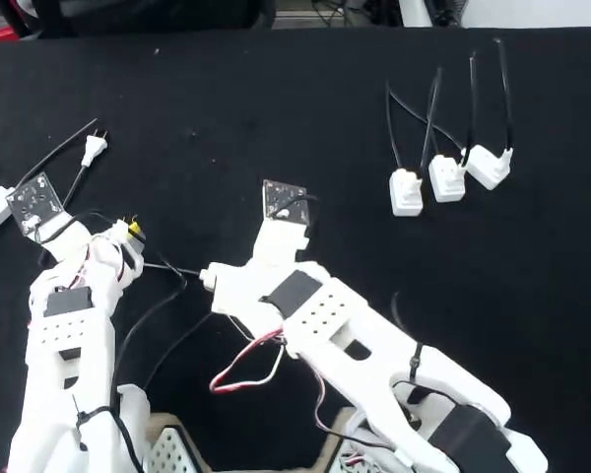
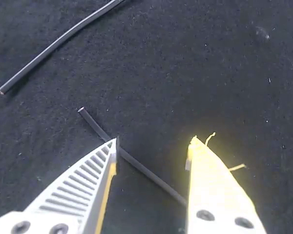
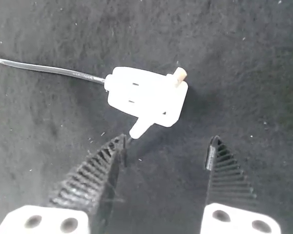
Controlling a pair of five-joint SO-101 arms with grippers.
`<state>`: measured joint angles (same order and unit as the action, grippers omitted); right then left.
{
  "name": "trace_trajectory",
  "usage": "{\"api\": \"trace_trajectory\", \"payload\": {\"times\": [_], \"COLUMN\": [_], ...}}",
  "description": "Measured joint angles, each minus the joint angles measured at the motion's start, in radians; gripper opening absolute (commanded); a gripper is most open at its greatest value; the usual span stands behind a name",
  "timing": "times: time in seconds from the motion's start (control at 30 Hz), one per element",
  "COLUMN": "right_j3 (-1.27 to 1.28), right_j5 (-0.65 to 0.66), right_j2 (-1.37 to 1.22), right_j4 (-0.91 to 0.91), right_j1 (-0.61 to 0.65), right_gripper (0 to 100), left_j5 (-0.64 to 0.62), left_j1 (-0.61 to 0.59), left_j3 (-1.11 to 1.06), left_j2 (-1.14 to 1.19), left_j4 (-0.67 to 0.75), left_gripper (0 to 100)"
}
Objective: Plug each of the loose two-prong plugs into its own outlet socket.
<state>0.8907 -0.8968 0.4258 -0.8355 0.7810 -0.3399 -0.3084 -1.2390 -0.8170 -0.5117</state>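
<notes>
From the high view, the black table (image 1: 276, 99) runs wide and bare between my two arms and its far edge. That stretch is broken only toward the far right by three white corded blocks (image 1: 446, 178) in a close row, their black cords trailing away to the far side. I cannot tell whether anything is plugged into them. A loose two-prong plug (image 1: 96, 148) lies far out on the left with its black cord (image 1: 54, 158) curling back toward my left arm (image 1: 69, 325). That arm stands near the left edge and is folded forward, its wrist turned inward toward the middle. My right arm (image 1: 315, 310) lies long and low, running diagonally from the near right corner to the table's centre, with red and white wires looping beside it. In the left wrist view, my left gripper (image 2: 154, 141) is spread wide just over the cloth, with one white ribbed finger (image 2: 95, 175) and one yellow finger (image 2: 212, 185). It holds nothing. A thin black wire end (image 2: 132, 163) lies on the cloth across the gap between them, and a second black wire (image 2: 53, 44) lies farther off. In the right wrist view, my right gripper (image 3: 168, 140) is also parted and empty, its black ribbed fingers (image 3: 95, 175) pointing at the cloth. A white outlet socket (image 3: 146, 97) lies just ahead of the tips, two slots showing, with its cord (image 3: 44, 68) leading off sideways. A short white peg on the socket is almost touching one fingertip.
</notes>
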Motion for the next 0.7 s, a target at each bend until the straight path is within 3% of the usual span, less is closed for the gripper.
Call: {"api": "trace_trajectory", "payload": {"times": [0.37,0.7], "right_j3": [0.048,0.095], "right_j5": [0.0,0.0], "right_j2": [0.0,0.002], "right_j4": [0.187,0.25], "right_j1": [0.029,-0.009], "right_gripper": [25.2,25.2], "left_j5": [0.0,0.0], "left_j1": [0.0,0.0], "left_j3": [0.0,0.0], "left_j2": [0.0,0.0], "left_j4": [0.0,0.0], "left_gripper": [23,23]}}
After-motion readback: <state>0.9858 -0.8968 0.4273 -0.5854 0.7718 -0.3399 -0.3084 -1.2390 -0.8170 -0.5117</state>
